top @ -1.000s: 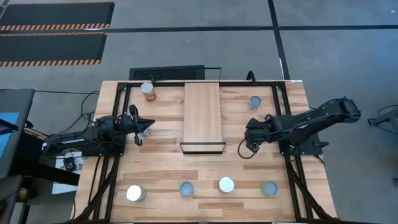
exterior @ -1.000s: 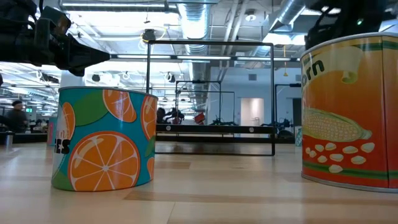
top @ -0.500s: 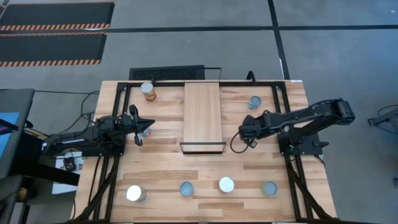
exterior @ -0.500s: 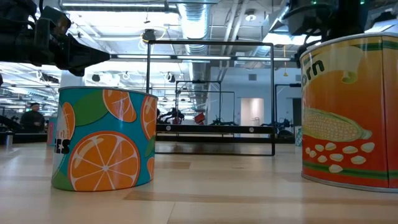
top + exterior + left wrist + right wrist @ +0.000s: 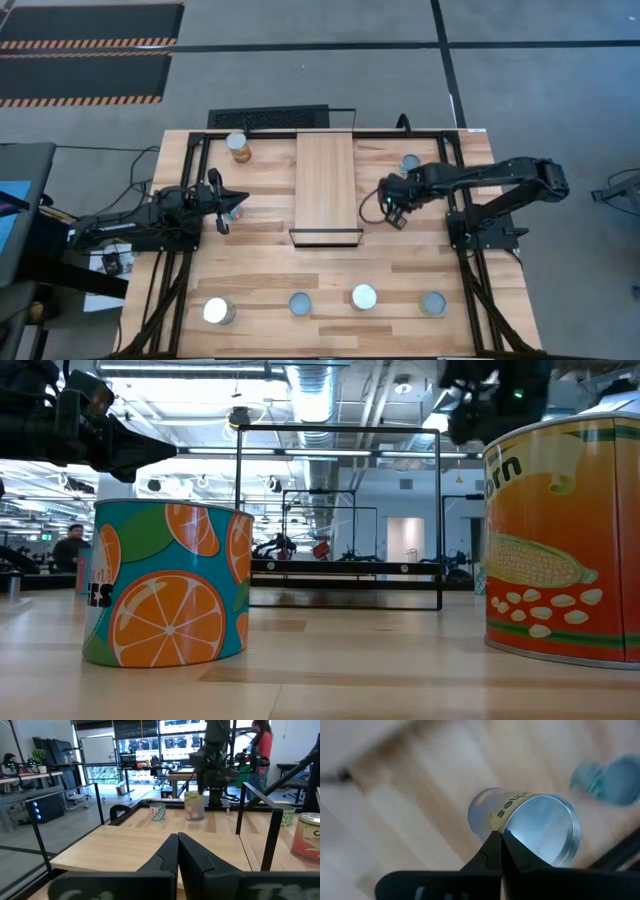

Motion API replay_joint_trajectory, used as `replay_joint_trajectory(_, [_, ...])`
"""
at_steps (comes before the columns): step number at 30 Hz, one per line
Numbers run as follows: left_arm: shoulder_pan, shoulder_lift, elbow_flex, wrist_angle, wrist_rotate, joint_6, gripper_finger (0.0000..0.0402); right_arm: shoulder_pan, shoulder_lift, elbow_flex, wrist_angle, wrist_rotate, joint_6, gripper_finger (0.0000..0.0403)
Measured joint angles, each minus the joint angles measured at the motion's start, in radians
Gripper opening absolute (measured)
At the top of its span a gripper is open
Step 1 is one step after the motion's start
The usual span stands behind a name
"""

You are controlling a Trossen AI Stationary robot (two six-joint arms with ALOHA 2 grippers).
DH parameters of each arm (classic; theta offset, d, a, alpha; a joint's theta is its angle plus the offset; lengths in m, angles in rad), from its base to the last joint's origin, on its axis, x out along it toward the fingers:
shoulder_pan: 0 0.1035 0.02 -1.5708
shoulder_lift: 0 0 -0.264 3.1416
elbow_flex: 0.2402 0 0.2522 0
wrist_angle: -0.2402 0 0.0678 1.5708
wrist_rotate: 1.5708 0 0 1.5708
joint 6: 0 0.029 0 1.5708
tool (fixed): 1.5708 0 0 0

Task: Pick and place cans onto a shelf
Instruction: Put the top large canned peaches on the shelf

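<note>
The light wooden shelf stands in the middle of the table. My right gripper is shut just off the shelf's right side, pointing down over a can with a silver top. From the left wrist view that can shows right below the gripper. The gripper hides it in the high view. Whether the can rests on the table, I cannot tell. My left gripper waits shut at the table's left. Other cans stand at the far left, at the far right and in a row along the near edge. My right gripper comes from above, pointing down, and its shut fingertips stand at the rim of the can's top. Whether they touch the can, I cannot tell.
An orange-printed can and a corn can stand close before the low camera. Black frame rails run along both sides of the table. People show in the room behind.
My right gripper has moved toward the table's left and far edges, up to the shelf's right side, and its fingers have closed. My left arm has kept still.
</note>
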Motion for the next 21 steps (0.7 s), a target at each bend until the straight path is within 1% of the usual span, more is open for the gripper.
replay_joint_trajectory(5, [0.000,0.000,0.000,0.000,0.000,-0.001,0.0000,-0.055,0.015,0.119,0.003,0.011,-0.018,0.0004])
replay_joint_trajectory(9, [0.000,0.000,0.000,0.000,0.000,0.003,0.0000,-0.121,0.081,0.258,0.033,0.026,-0.083,0.0005])
replay_joint_trajectory(12, [0.000,0.000,0.000,0.000,0.000,-0.001,0.0000,-0.178,0.175,0.391,0.054,0.030,-0.195,0.0005])
replay_joint_trajectory(16, [0.000,0.000,0.000,0.000,0.000,0.002,0.0000,-0.256,0.342,0.577,0.052,0.022,-0.363,0.0004])
replay_joint_trajectory(21, [0.000,0.000,0.000,0.000,0.000,0.003,0.0000,-0.334,0.536,0.788,0.042,-0.034,-0.515,0.0004])
